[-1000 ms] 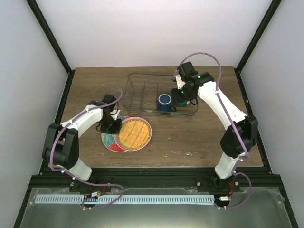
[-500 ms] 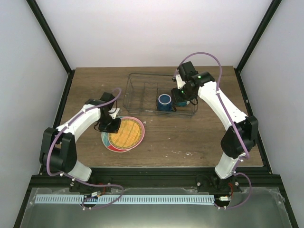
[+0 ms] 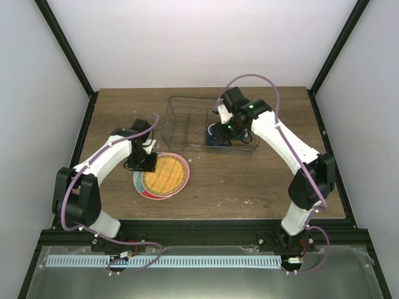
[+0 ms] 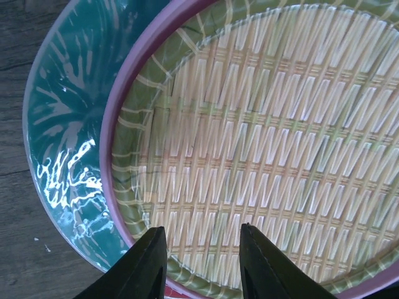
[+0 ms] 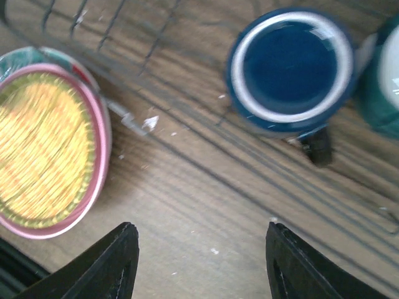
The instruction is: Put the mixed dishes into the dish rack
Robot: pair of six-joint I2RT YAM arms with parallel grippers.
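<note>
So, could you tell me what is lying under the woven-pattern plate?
A second plate, teal where its edge shows to the left of the woven-pattern plate. The rest of it is covered.

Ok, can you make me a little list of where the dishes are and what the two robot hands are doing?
Woven plate: on the table, stacked on another plate
Plate underneath: teal, peeking out at one side
Blue mug: upside down inside the dish rack
Bowl: right beside the mug, mostly cut off
Left hand: open, over the woven plate's edge
Right hand: open, empty, hovering near the mug
</note>
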